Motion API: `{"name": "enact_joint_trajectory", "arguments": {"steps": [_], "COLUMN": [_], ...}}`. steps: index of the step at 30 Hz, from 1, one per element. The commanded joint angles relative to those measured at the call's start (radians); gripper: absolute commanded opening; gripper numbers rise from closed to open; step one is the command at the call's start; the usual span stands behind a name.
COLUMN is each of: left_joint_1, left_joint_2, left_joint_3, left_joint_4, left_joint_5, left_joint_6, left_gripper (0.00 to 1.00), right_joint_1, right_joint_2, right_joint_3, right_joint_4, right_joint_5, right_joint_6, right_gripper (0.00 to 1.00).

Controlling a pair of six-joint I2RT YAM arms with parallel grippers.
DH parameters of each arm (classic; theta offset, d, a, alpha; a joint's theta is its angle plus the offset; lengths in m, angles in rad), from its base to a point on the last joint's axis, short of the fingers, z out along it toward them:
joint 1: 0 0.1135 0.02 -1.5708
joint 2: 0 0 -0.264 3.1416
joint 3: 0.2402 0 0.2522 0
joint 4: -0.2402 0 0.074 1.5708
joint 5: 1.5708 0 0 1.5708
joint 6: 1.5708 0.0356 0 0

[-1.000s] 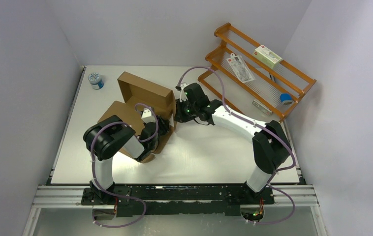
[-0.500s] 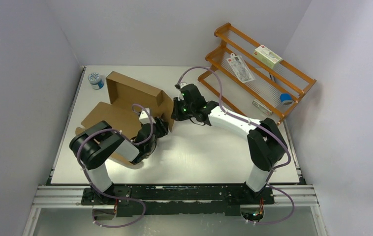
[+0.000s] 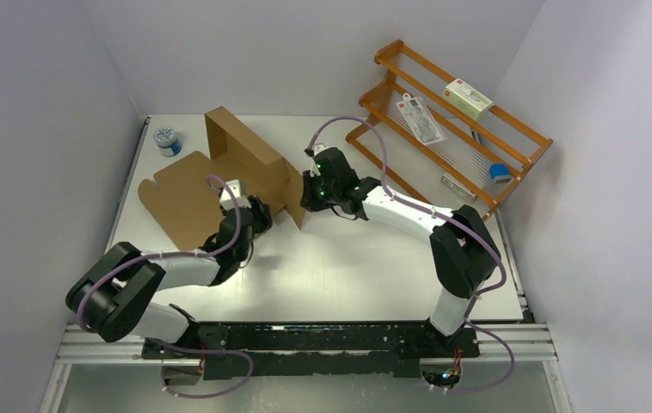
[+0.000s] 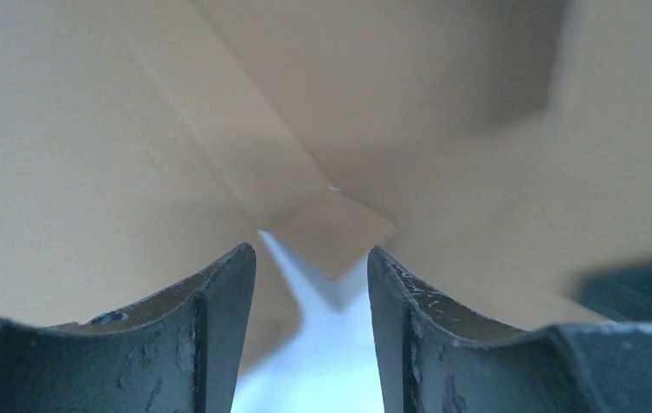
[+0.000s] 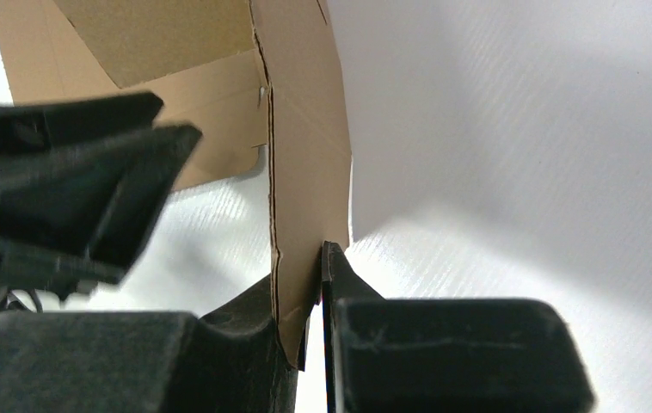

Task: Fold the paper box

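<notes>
The box (image 3: 249, 163) sits upper left of centre in the top view, one panel flat on the bench (image 3: 357, 267) and one wall standing. The right jaws are clenched on that wall's end edge, probably to prop it upright for folding. The left jaws stand apart, grasping nothing, aimed at an inside corner. Only the right wrist view shows the pinch. Only the left wrist view shows the creases meeting, blurred.

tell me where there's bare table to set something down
Bare: mid table up to the front rail; the far strip between paper box and wooden rack. Crowded: centre-left, where left pincer and right pincer flank the box.
</notes>
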Motion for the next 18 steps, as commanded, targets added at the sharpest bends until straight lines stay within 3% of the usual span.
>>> {"name": "enact_joint_trajectory", "arguments": {"steps": [1, 8, 13, 18], "left_joint_1": [0.124, 0.253, 0.258, 0.246], "left_joint_2": [0.038, 0.141, 0.177, 0.230], "left_joint_3": [0.050, 0.088, 0.112, 0.065], "left_joint_4": [-0.181, -0.244, -0.296, -0.199], "left_joint_5": [0.003, 0.135, 0.286, 0.477], "left_joint_6": [0.041, 0.013, -0.014, -0.080], "left_gripper": [0.56, 0.55, 0.52, 0.45], "right_joint_1": [0.005, 0.004, 0.005, 0.005], "right_joint_2": [0.006, -0.013, -0.028, -0.051], "right_joint_3": [0.021, 0.022, 0.027, 0.033], "right_joint_4": [-0.001, -0.014, -0.001, 0.006], "right_joint_5": [-0.010, -0.002, -0.032, -0.029], "right_joint_6": [-0.022, -0.036, -0.018, -0.006], "right_gripper": [0.12, 0.12, 0.12, 0.12]}}
